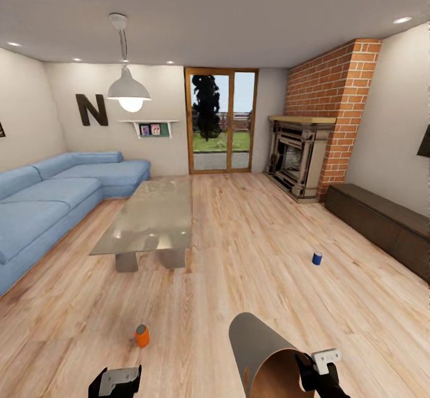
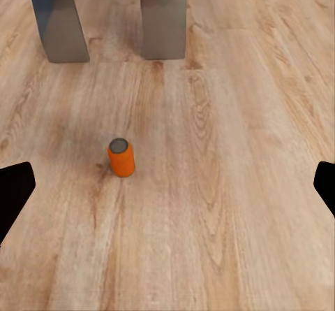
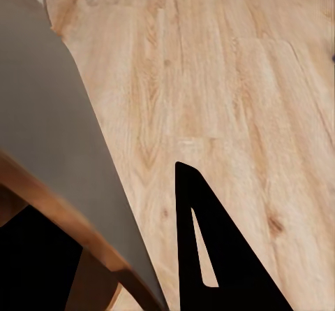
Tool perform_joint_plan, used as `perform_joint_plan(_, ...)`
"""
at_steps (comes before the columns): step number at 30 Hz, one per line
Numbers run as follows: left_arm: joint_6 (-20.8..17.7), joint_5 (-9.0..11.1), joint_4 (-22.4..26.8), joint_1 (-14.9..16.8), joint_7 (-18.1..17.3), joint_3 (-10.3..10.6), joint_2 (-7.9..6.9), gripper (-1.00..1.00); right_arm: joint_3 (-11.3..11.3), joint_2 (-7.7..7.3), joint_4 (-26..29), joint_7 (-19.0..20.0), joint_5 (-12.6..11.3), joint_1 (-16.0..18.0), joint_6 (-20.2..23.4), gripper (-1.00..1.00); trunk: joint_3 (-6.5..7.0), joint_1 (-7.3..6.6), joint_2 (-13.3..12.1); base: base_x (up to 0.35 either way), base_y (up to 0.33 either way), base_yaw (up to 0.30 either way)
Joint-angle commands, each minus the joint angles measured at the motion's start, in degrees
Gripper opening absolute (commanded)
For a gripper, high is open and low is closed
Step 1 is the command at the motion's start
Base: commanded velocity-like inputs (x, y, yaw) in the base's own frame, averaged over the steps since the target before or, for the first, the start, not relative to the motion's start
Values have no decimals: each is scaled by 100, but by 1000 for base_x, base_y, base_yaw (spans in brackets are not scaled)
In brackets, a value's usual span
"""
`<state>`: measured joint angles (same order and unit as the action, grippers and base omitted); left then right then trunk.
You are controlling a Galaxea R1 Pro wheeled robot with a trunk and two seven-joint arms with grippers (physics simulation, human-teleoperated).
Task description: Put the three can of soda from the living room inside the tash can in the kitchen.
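Observation:
I am in the living room. An orange soda can (image 1: 141,335) stands upright on the wood floor just ahead of my left gripper (image 1: 116,381); in the left wrist view this can (image 2: 121,156) sits well beyond the wide-apart fingers (image 2: 14,192), so the gripper is open and empty. A dark blue can (image 1: 317,258) stands further off to the right. My right gripper (image 1: 312,374) is shut on the rim of the trash can (image 1: 263,350), which tilts with its orange-brown inside facing me; its grey wall (image 3: 49,129) passes between the fingers (image 3: 209,255). The third can is out of view.
A glossy low table (image 1: 152,216) stands ahead on the left, its legs (image 2: 59,28) beyond the orange can. A blue sofa (image 1: 48,201) lines the left wall. The brick fireplace (image 1: 298,156), a dark bench (image 1: 382,222) and glass doors (image 1: 221,120) lie beyond.

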<state>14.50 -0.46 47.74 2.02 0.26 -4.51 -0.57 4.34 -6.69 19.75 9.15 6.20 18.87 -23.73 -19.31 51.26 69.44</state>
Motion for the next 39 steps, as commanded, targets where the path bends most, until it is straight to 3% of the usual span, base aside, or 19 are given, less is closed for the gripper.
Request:
perform_joint_plan(1,0,-1,-4,0,2,1,-1,100,24,1,11,28,-19,3,0,-100,8,0,0,193,293,-182)
perform_joint_plan(15,2,18,46,-8,-20,2,-13,100,115,-83,20,-62,-55,3,0,-100,106,0,0,198,290,-186)
perform_joint_plan(23,-26,17,71,-4,-34,2,-14,100,85,-54,19,-62,-42,3,0,-100,144,0,0,205,285,-131)
perform_joint_plan(32,-491,18,90,55,-44,2,-25,100,65,-24,20,-63,-34,3,0,-100,149,0,0,235,260,-15)
perform_joint_plan(39,-1458,14,60,328,-59,2,-36,100,58,-17,20,-63,-32,3,0,-100,149,0,0,255,240,-1)
